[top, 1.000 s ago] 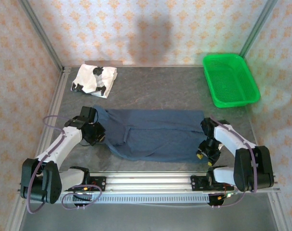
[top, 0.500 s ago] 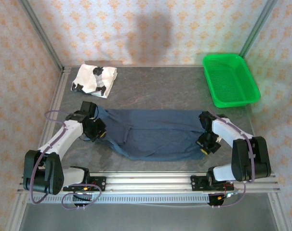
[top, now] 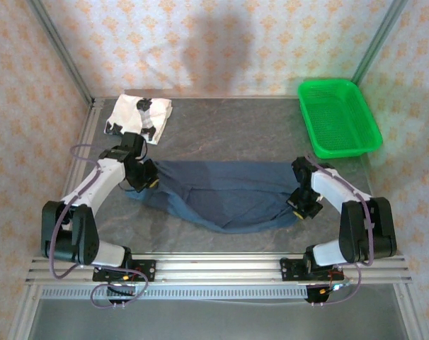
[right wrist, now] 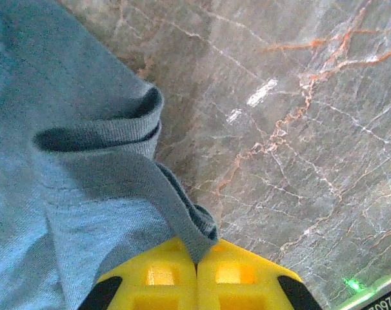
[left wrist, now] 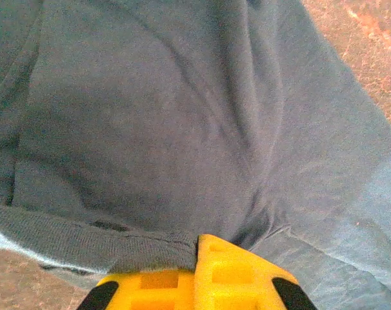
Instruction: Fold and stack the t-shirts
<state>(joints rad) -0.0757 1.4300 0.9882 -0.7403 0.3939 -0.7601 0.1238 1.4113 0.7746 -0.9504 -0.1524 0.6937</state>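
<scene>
A navy t-shirt (top: 221,198) is seen stretched across mid-frame, its ends pinched by the left gripper (left wrist: 197,248) and right gripper (right wrist: 197,259).

Left arm (top: 101,180), lower left of frame, and right arm (top: 336,190), lower right: white shell links, black joint housings. Purple cable (top: 53,248) looped along each. Jaws: bright yellow moulded plastic with square recesses and black corner pieces.

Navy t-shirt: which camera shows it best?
The top external view: nearly the whole navy t-shirt shows, stretched between the left tool and the right tool. Each wrist view gives a close-up of one pinched edge.
</scene>
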